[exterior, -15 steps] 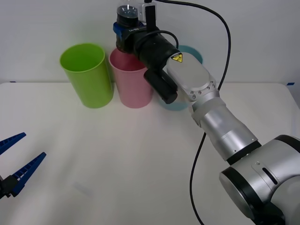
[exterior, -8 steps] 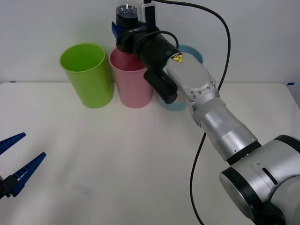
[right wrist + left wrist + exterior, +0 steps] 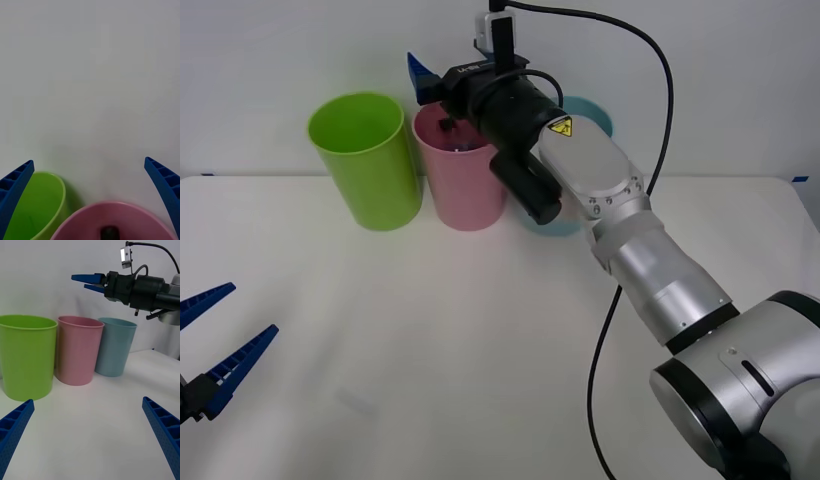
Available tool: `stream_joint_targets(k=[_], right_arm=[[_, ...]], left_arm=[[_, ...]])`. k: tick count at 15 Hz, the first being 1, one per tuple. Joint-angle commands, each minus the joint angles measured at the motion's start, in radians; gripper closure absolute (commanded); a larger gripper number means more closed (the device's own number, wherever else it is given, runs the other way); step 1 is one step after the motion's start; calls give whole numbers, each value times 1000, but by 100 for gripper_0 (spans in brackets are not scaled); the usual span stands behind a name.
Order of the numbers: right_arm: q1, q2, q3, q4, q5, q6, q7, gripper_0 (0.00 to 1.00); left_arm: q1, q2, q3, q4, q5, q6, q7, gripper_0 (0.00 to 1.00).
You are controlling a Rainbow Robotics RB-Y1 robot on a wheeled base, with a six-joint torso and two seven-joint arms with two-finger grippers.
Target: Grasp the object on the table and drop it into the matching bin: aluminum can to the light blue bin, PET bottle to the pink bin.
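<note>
My right gripper (image 3: 425,85) hovers open just above the pink bin (image 3: 465,190), with nothing between its fingers (image 3: 15,187). The PET bottle (image 3: 110,233) shows as a dark shape inside the pink bin (image 3: 112,207), below the rim; its dark top (image 3: 450,127) can be made out in the front view. The light blue bin (image 3: 592,112) stands to the right of the pink one, mostly behind my right arm. From the left wrist view, the right gripper (image 3: 87,282) sits over the pink bin (image 3: 78,352) and the light blue bin (image 3: 114,347). My left gripper (image 3: 215,350) rests open at the table's (image 3: 430,350) near left.
A lime green bin (image 3: 370,160) stands left of the pink one, close beside it. A black cable (image 3: 660,120) loops behind my right arm. A white wall rises behind the three bins.
My right gripper's fingers have spread apart, and the bottle they held above the pink bin has dropped into it. The left arm has stayed put.
</note>
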Motion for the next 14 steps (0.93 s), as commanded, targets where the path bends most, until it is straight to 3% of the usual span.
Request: stream_joint_targets(k=[1,8,14], right_arm=[[72,-29,9,-100,1,-25,-1,0],[255,-145,75,-359,1,-49,-17,0],[499,-302,98,-669,1,-111,-26,0]], left_arm=[[0,0,0,0,0,0,0,0],[0,0,0,0,0,0,0,0],[0,0,0,0,0,0,0,0]])
